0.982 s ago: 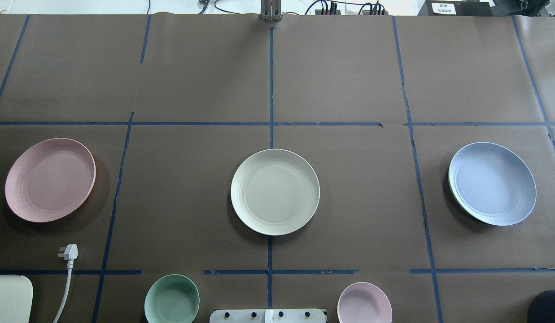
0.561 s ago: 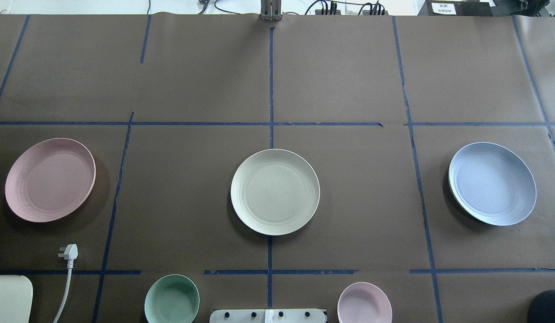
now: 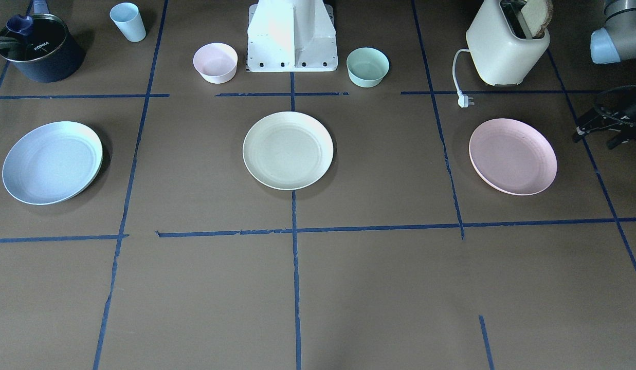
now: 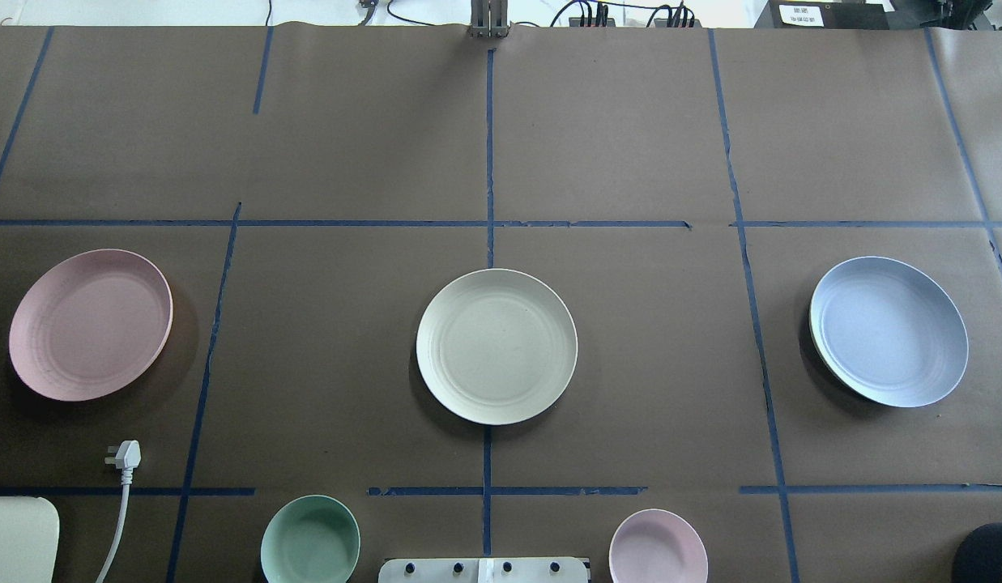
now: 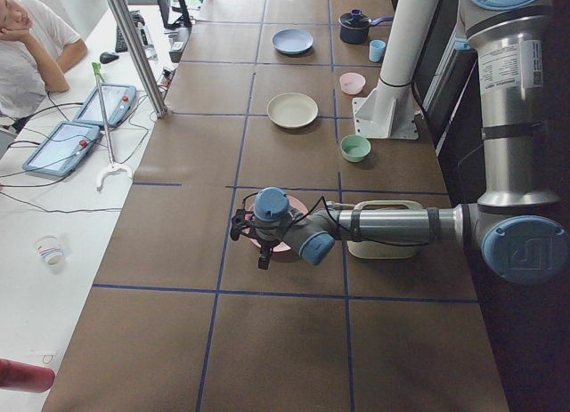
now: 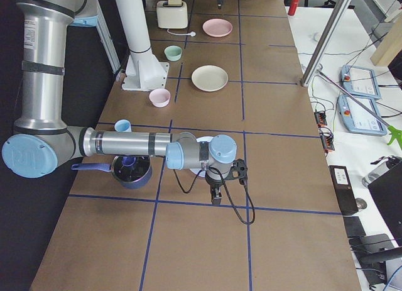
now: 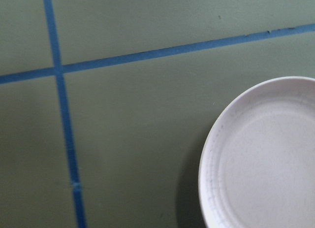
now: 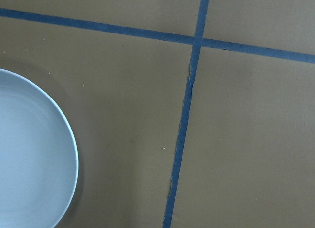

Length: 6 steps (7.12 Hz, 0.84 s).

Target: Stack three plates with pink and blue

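Observation:
Three plates lie apart in a row on the brown table. The pale pink plate (image 4: 90, 324) is on my left, the cream plate (image 4: 496, 346) in the middle, the pale blue plate (image 4: 888, 330) on my right. A greenish rim shows under the blue plate's edge. My left gripper (image 5: 258, 256) hangs over the pink plate's outer side; part of it shows at the front-facing view's right edge (image 3: 605, 128). My right gripper (image 6: 215, 198) hangs by the blue plate's outer side. Both are open. Both wrist views show only a plate edge, pink (image 7: 266, 159) and blue (image 8: 29, 154).
Near the robot base (image 3: 292, 36) stand a small pink bowl (image 3: 215, 62) and a mint-green bowl (image 3: 367, 67). A toaster (image 3: 505, 49) with its loose plug (image 3: 464, 101) is behind the pink plate. A dark pot (image 3: 37, 49) and a blue cup (image 3: 128, 21) are behind the blue plate.

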Tool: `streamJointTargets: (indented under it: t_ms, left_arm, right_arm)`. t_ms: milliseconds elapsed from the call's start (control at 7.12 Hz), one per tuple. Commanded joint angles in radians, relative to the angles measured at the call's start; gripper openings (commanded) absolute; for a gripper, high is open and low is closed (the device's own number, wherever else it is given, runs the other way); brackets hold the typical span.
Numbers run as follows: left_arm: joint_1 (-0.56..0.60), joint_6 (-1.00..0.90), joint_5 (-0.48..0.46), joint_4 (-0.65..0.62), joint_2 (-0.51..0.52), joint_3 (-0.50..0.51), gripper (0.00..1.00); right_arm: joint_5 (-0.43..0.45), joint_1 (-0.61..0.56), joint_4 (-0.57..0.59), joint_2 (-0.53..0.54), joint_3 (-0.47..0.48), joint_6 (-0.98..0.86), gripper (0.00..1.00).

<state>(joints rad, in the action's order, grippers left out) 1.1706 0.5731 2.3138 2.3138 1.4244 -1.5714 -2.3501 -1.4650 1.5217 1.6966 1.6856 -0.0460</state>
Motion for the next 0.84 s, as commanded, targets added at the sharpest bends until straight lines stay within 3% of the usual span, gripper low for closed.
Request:
streamJointTargets:
  t_ms: [0, 140, 281, 421, 561, 702]
  left_arm:
    - [-0.129, 0.190, -0.120, 0.117, 0.030, 0.065, 1.00]
    - [-0.146, 0.204, -0.120, 0.118, 0.034, 0.071, 0.94]
    - [-0.152, 0.217, -0.117, 0.116, 0.036, 0.074, 0.61]
    - [-0.154, 0.223, -0.114, 0.116, 0.034, 0.085, 0.44]
    - [-0.154, 0.223, -0.113, 0.118, 0.034, 0.085, 0.44]
    - [-0.155, 0.223, -0.111, 0.122, 0.036, 0.083, 0.34]
  right_arm:
    - [0.000, 0.000, 0.000, 0.000, -0.001, 0.000, 1.00]
    - [0.000, 0.000, 0.000, 0.000, -0.001, 0.000, 1.00]
    - [0.000, 0.000, 0.000, 0.000, -0.001, 0.000, 1.00]
    - [0.000, 0.000, 0.000, 0.000, -0.001, 0.000, 1.00]
    - [0.000, 0.000, 0.000, 0.000, -0.001, 0.000, 1.00]
    - [0.000, 0.000, 0.000, 0.000, -0.001, 0.000, 1.00]
